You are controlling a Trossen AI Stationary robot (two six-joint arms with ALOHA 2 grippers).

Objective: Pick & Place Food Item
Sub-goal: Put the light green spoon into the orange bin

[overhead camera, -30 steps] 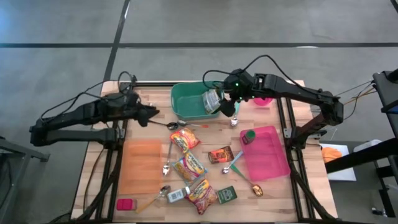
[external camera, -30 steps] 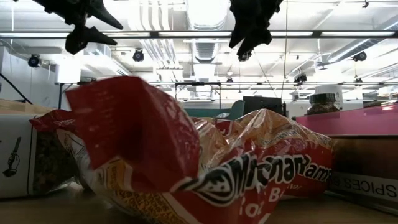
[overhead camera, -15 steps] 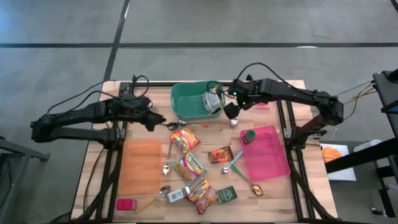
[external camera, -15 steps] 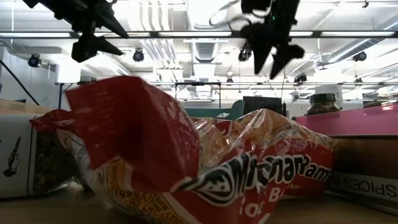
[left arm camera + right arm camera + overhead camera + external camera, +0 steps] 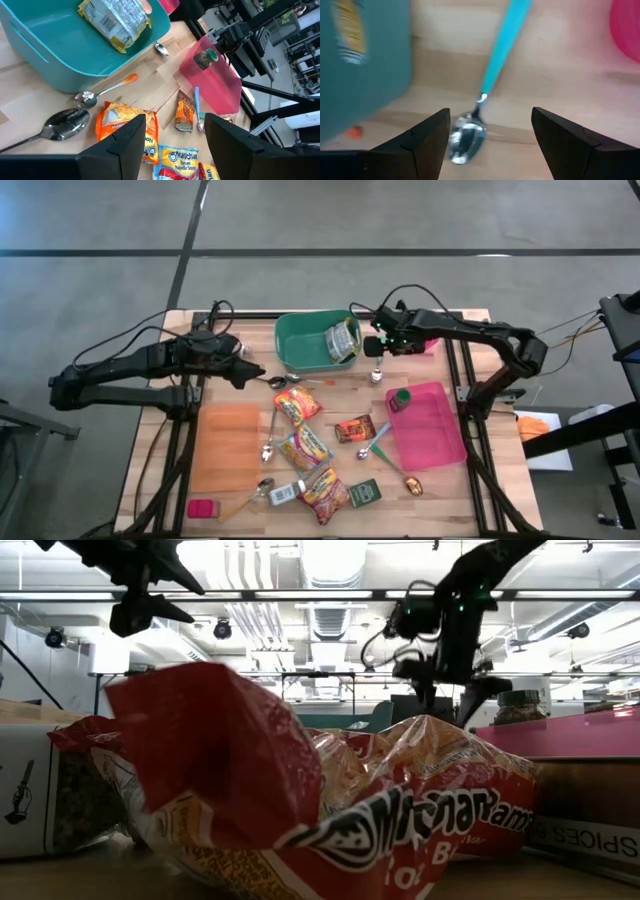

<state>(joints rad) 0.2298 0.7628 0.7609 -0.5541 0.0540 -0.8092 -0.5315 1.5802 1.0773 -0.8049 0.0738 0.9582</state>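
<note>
A silver-and-yellow food packet lies inside the teal bin at the table's far middle; it also shows in the left wrist view as the packet. My right gripper points down, open, just right of the bin, over a teal-handled spoon that lies on the wood. My left gripper hovers open left of the bin, clear of the table. Three ramen packets, one orange, one blue-and-yellow and one red, lie on the table's middle.
A pink tray with a green-lidded jar is at the right, with a pink bowl behind it. An orange mat, several spoons, a small spice packet and a green box lie around the ramen.
My right gripper has sunk toward the table at the bin's right side, rolled about its own axis, and stayed open. The food packet has kept its place in the bin. My left gripper has hardly shifted.
</note>
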